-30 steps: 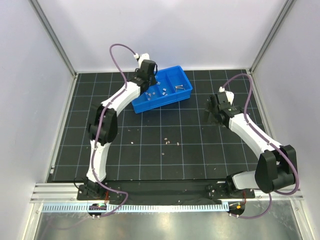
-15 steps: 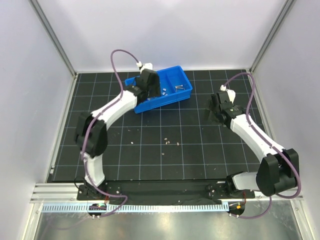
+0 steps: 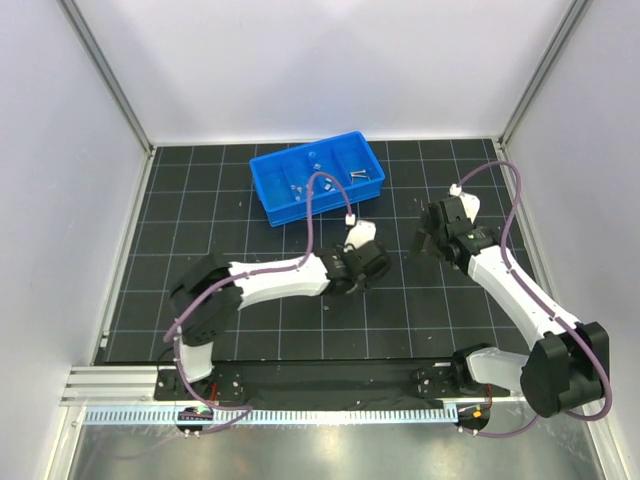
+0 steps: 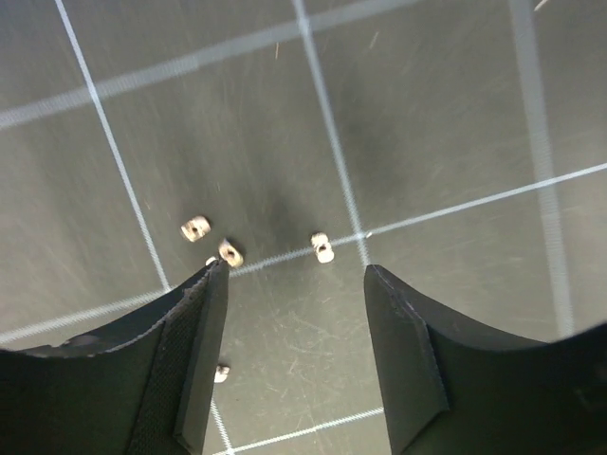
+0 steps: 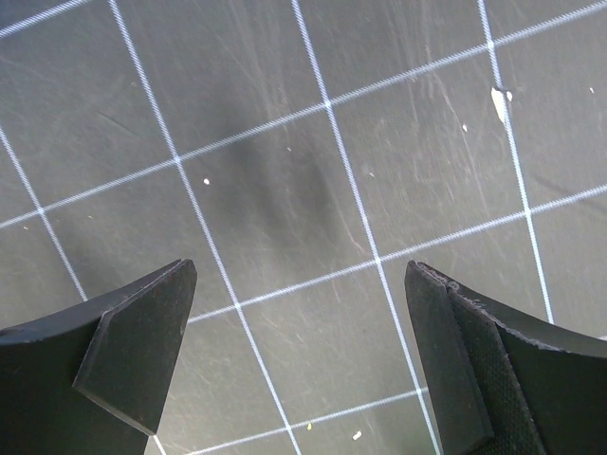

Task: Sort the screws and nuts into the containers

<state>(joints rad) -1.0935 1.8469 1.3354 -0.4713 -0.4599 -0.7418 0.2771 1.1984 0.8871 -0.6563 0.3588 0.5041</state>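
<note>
The blue tray (image 3: 270, 196) sits at the back of the mat; its sections hold a screw (image 3: 358, 175) and a few nuts (image 3: 296, 187). My left gripper (image 3: 371, 264) is open and empty, low over the middle of the mat. In the left wrist view it (image 4: 294, 289) hovers just short of several loose nuts (image 4: 322, 247): two lie by the left fingertip (image 4: 211, 284) and one (image 4: 221, 373) beside that finger. My right gripper (image 3: 426, 238) is open and empty over bare mat, as its wrist view (image 5: 299, 284) shows.
The black grid mat (image 3: 300, 320) ends at white walls on three sides and a metal rail (image 3: 330, 385) at the front. Small pale specks (image 5: 499, 102) lie on the mat under the right gripper. The left forearm (image 3: 280, 278) lies across the mat's middle.
My left arm has swung from over the blue tray down and right to the middle of the mat, above loose nuts. The right gripper has shifted only slightly.
</note>
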